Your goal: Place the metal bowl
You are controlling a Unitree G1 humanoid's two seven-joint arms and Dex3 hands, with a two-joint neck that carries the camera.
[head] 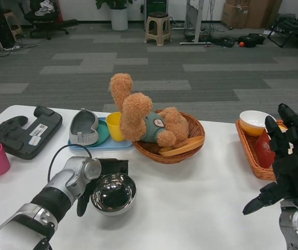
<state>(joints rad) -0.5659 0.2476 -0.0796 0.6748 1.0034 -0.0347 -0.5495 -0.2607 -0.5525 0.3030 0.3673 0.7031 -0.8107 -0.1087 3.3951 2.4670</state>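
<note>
Currently gripping metal bowl at rim with left hand (bowl upright, resting on table) for placement; right hand spread, holding nothing

The left hand grips the metal bowl, which stands upright on the white table; its fingers curl down the bowl's left rim. The right hand is raised, fingers spread, holding nothing, just beside the rectangular wicker tray.
</note>
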